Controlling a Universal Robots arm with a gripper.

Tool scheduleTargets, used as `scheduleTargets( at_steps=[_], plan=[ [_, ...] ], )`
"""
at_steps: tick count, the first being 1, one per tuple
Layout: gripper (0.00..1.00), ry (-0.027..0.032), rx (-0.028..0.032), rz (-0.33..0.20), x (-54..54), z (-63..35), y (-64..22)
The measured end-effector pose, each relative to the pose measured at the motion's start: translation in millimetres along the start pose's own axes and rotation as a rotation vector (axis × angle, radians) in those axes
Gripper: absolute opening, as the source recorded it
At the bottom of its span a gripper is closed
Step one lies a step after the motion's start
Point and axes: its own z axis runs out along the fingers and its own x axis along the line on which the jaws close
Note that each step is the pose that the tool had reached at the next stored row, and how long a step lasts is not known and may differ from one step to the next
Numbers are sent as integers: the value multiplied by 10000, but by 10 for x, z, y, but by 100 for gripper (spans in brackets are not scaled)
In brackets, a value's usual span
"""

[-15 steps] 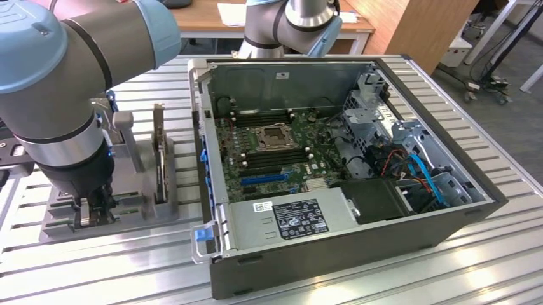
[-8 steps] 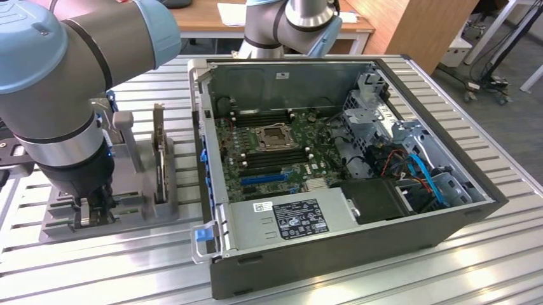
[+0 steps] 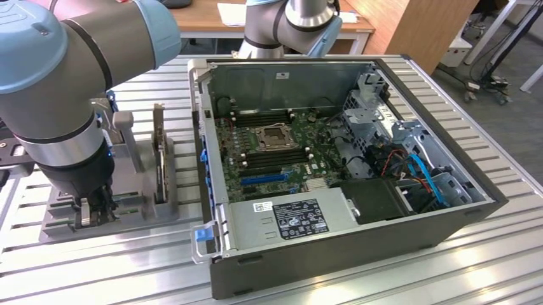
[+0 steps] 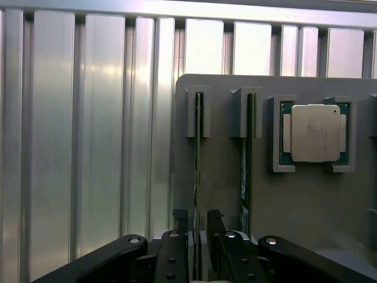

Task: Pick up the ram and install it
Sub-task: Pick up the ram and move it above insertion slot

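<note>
Two green ram sticks stand on edge in slots of a grey holder [image 4: 224,177]. My gripper [image 4: 198,223] is lowered over the end of one ram stick [image 4: 197,153], one black fingertip [image 4: 181,219] on each side of it with the jaws closed on it. The other ram stick [image 4: 244,177] stands in the neighbouring slot, untouched. In the exterior view the gripper [image 3: 93,213] reaches down into the grey holder [image 3: 136,203] at that view's left, beside the open computer case [image 3: 339,267].
A silver processor [image 4: 315,132] lies in a pocket of the holder beside the sticks. A dark expansion card [image 3: 159,152] stands upright in the holder near the arm. Inside the case lie the motherboard [image 3: 271,143], a power supply [image 3: 288,219] and drive cages [image 3: 373,121]. The table is ribbed aluminium [image 3: 102,273].
</note>
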Motion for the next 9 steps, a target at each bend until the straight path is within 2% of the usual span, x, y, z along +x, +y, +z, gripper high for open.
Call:
scheduleTargets(
  at_steps=[9],
  plan=[
    [27, 1, -2, -1, -9, 3, -1]
  ],
)
